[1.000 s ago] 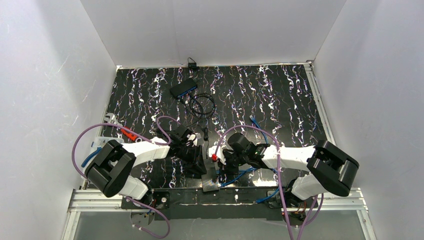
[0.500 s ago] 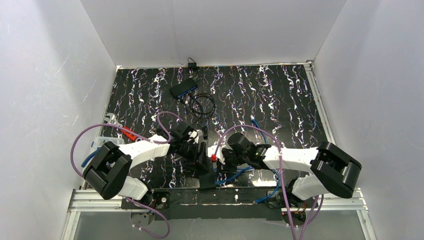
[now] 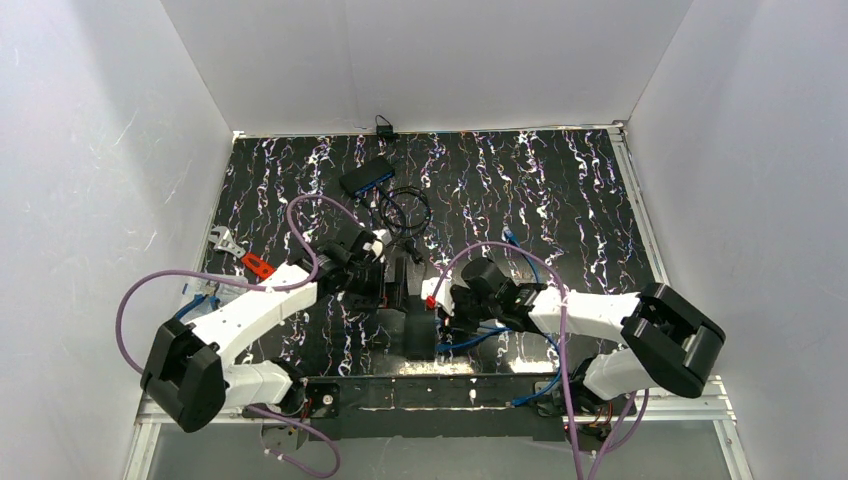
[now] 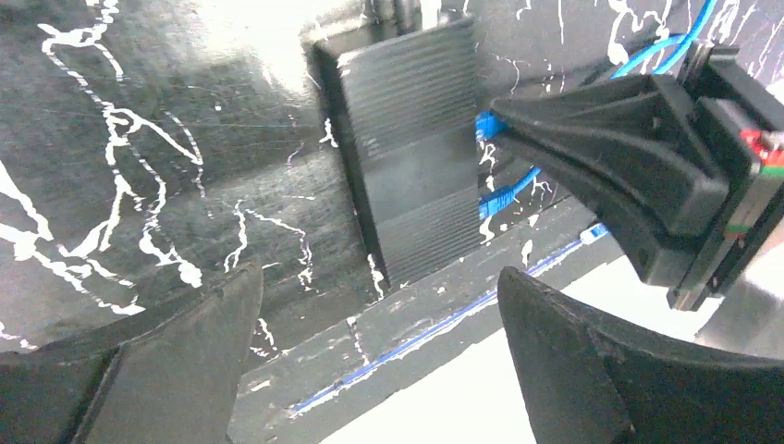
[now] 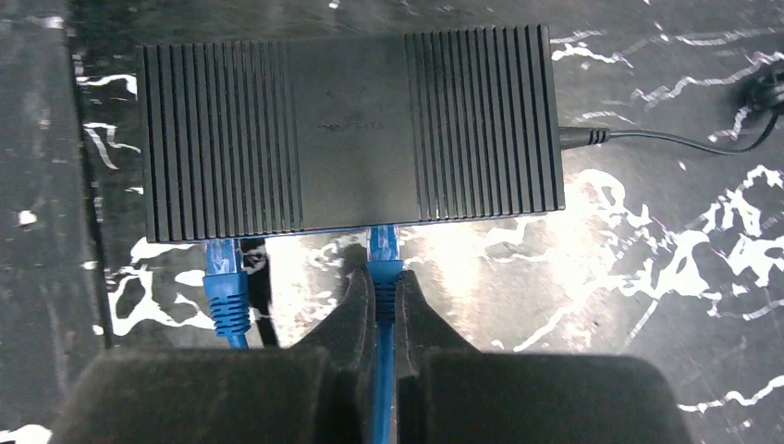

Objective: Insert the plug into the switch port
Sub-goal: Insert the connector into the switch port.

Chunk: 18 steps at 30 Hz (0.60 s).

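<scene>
Black and ribbed, the switch (image 5: 351, 129) fills the upper half of the right wrist view, with the blue plug (image 5: 383, 248) meeting a port on its lower edge, right of a second blue plug (image 5: 225, 291). The right gripper (image 5: 384, 294) is pinched tight on the blue plug's rear. The left gripper (image 4: 379, 277) is spread wide and holds nothing.

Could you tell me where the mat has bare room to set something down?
The far right of the mat, beyond the cable coil, is bare, as is the far-left corner beside the small black box. Near centre is crowded: the switch, blue cables, the open left gripper and the right gripper holding the plug.
</scene>
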Available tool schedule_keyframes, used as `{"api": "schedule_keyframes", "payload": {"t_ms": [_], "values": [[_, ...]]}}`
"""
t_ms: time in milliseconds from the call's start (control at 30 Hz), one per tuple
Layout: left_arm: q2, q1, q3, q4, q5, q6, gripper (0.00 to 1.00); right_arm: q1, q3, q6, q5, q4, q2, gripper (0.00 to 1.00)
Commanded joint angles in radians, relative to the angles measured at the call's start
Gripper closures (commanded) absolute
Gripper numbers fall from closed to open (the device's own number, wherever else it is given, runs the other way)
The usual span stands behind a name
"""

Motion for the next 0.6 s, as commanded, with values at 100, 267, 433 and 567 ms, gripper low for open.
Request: {"api": "schedule_keyframes", "payload": {"t_ms": [100,267,433,567], "values": [[-0.125,0.013,0.122,-0.187,-0.167,0.075,0.02,-0.114,0.167,0.126,0.173,0.003,0.071,0.99],[-0.191,0.017,0.145,-0.244,-0.224,0.079,0.02,-0.16,0.256,0.196,0.246,-0.001,0.144,0.98],[-0.247,0.021,0.149,-0.275,-0.247,0.078,0.02,-0.186,0.338,0.238,0.307,-0.02,0.224,0.96],[-0.277,0.023,0.146,-0.294,-0.257,0.075,0.02,-0.198,0.396,0.254,0.336,-0.051,0.282,0.93]]}}
